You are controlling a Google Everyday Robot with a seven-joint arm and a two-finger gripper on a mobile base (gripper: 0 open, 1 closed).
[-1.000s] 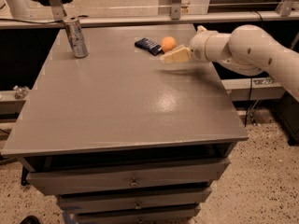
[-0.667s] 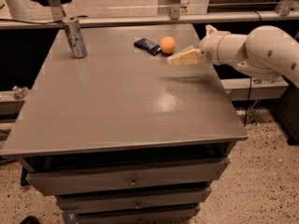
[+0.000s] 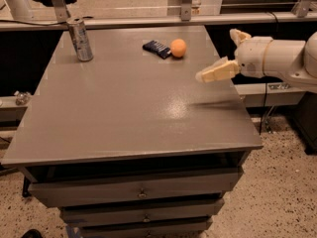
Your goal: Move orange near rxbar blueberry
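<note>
silver can (image 3: 80, 39): upright, far-left on table | table (image 3: 124, 113): grey, drawers (image 3: 99, 195) beneath | floor (image 3: 282, 197): speckled

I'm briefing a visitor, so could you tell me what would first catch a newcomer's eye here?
The bright orange lies at the far side of the table, beside the dark rxbar blueberry. The pale end effector hovers open and empty over the right edge; a silver can stands far left.

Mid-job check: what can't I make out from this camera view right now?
1. Whether the orange touches the rxbar blueberry: the seam between them is too small to tell.
2. The bar's wrapper lettering and the can label: too small to read.
3. The arm behind the gripper, which hangs open over the table's right edge: cut off by the frame's right edge.
</note>
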